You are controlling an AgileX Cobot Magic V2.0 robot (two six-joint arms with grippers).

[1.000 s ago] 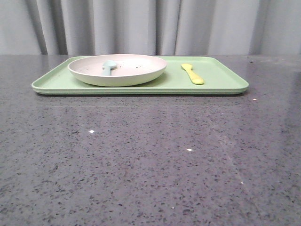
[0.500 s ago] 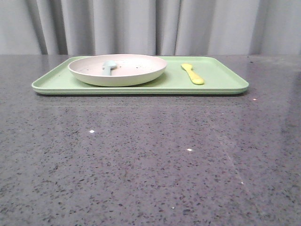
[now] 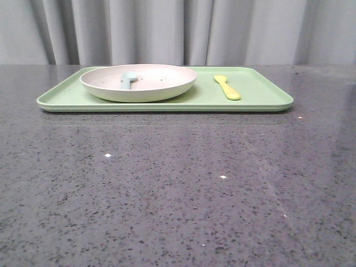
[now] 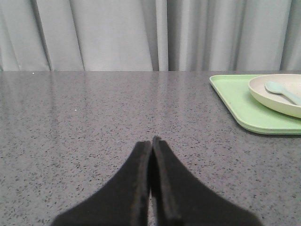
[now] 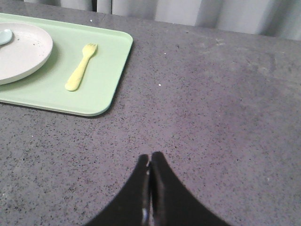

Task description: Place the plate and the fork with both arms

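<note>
The cream speckled plate (image 3: 161,83) sits on the left part of the light-green tray (image 3: 261,94) at the back of the table. It also shows in the left wrist view (image 4: 275,96) and the right wrist view (image 5: 21,52). The yellow fork (image 3: 227,88) lies on the tray to the right of the plate, also in the right wrist view (image 5: 81,73). My left gripper (image 4: 151,141) is shut and empty over bare table, to the left of the tray. My right gripper (image 5: 150,157) is shut and empty, to the right of and nearer than the tray. Neither gripper shows in the front view.
A pale blue-green spoon (image 3: 128,79) lies in the plate. The table is dark grey speckled stone (image 3: 178,183). A grey curtain (image 3: 178,30) hangs behind it.
</note>
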